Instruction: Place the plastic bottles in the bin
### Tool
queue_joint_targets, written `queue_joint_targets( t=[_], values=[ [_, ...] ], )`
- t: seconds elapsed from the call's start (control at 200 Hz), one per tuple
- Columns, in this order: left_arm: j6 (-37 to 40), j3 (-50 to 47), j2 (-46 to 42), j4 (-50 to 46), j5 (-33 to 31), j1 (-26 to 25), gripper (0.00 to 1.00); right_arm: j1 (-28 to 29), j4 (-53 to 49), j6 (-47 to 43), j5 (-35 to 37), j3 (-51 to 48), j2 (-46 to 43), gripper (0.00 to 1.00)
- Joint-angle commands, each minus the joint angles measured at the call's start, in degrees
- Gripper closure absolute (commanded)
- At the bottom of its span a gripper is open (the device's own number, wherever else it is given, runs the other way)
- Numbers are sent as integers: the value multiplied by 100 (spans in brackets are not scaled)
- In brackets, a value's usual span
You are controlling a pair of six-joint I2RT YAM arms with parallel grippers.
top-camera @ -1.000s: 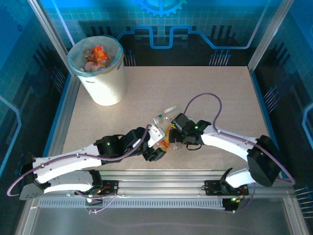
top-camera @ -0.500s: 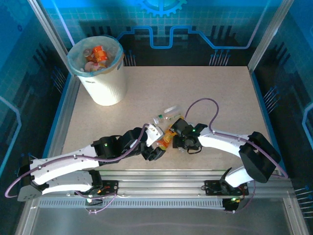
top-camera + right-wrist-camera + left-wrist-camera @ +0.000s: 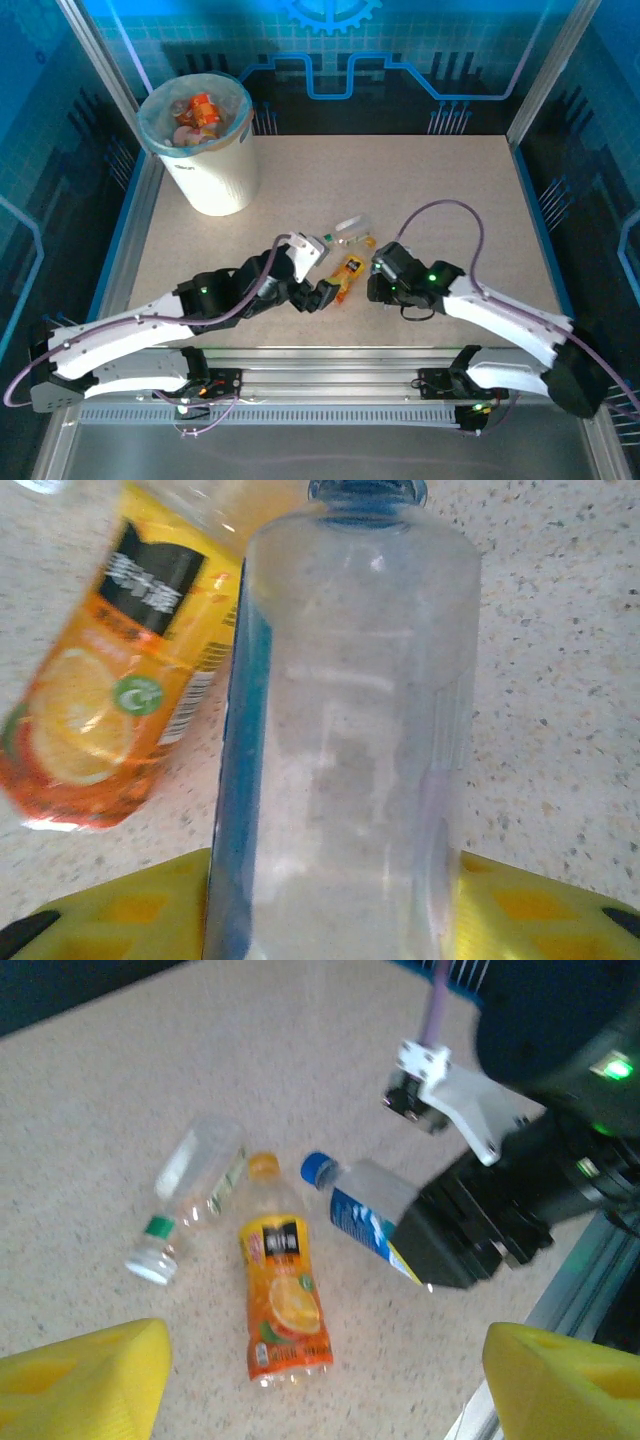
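Top view, bin: the bin [image 3: 215, 180] stands at the far left corner of the table [image 3: 450, 190], with several bottles already inside. It is well apart from both arms.
Top view, grippers: the left gripper [image 3: 323, 294] sits high and the right gripper [image 3: 377, 284] fairly low near the table's middle, with the orange bottle [image 3: 350, 277] between them.
Left wrist, left fingers: we see them spread wide with nothing between them. They hover above the orange bottle and a clear green-capped bottle [image 3: 192, 1198].
Left wrist, right grip: the right jaws are closed on the base end of the blue-capped bottle [image 3: 358, 1212].
Left wrist, heading: the bottle is held up off the table, its cap pointing away from the right gripper and its long axis slanting toward the orange bottle's cap.
Right wrist, hold: the yellow fingers [image 3: 530, 910] press both flanks of the blue-capped bottle. Its long axis runs straight out in line with them, cap farthest from the wrist.
Step, as we judge it: the grasp is made, and the lift is already under way.
Next move, as we judge it: raise the bottle clear of its neighbours, bring it to the left gripper, then hand it over.
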Motion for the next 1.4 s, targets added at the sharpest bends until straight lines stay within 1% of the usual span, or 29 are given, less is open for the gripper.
queue_joint_targets(
  t=[0.0, 0.08, 0.17, 0.205, 0.305, 0.385, 0.47, 0.59, 0.72, 0.865, 0.88, 0.945, 1.075, 1.121, 1.216, 1.256, 1.301, 1.366, 1.396],
  values=[
    [-344, 416, -186, 67, -245, 3, 17, 94, -498, -138, 3, -15, -839, 49],
    [-632, 636, -210, 60, -188, 115, 17, 171, -579, -241, 25, 49, -1533, 50],
    [-1115, 866, -192, 11, 139, 369, 16, 227, -419, -505, -136, 140, -2245, 51],
    [-1250, 938, -179, 38, 326, 461, 16, 253, -231, -663, -311, 167, -2486, 51],
    [-1463, 1077, -98, 289, 908, 641, 16, 288, 423, -1220, -1130, 227, -3020, 51],
    [-1588, 1181, 4, 478, 1213, 680, 16, 310, 767, -1424, -1504, 348, -3159, 52],
    [-1829, 1251, 127, 574, 1294, 682, 17, 367, 1006, -1617, -1828, 489, -3166, 52],
    [-2204, 1046, 195, 1087, 1515, 688, 19, 514, 1506, -1808, -2369, 557, -3098, 53],
    [-2407, 987, 257, 1326, 1646, 688, 22, 712, 1782, -1969, -2543, 631, -2988, 53],
    [-2382, 838, 111, 1458, 1483, 688, 31, 856, 1844, -2161, -2642, 671, -2861, 53],
    [-2388, 805, 81, 1477, 1452, 688, 32, 860, 1850, -2177, -2665, 821, -2855, 53],
    [-2395, 696, 7, 1554, 1338, 689, 36, 888, 1872, -2233, -2752, 891, -2803, 53],
    [-2419, 648, -25, 1582, 1284, 688, 50, 931, 1926, -2314, -2778, 951, -2724, 53],
    [-2421, 659, -25, 1579, 1295, 689, 56, 939, 1916, -2348, -2722, 962, -2689, 52],
    [-2384, 694, -49, 1581, 1198, 691, 66, 937, 1896, -2416, -2502, 1027, -2579, 47],
    [-2350, 718, -68, 1580, 1109, 692, 71, 941, 1875, -2435, -2318, 1080, -2510, 41],
    [-2288, 752, -91, 1587, 923, 697, 77, 941, 1832, -2461, -2074, 1187, -2413, 32],
    [-2124, 855, -104, 1577, 642, 753, 78, 937, 1760, -2539, -1702, 1400, -2242, 14],
    [-2039, 922, -97, 1559, 514, 794, 80, 941, 1733, -2621, -1585, 1505, -2154, 8]
  ],
)
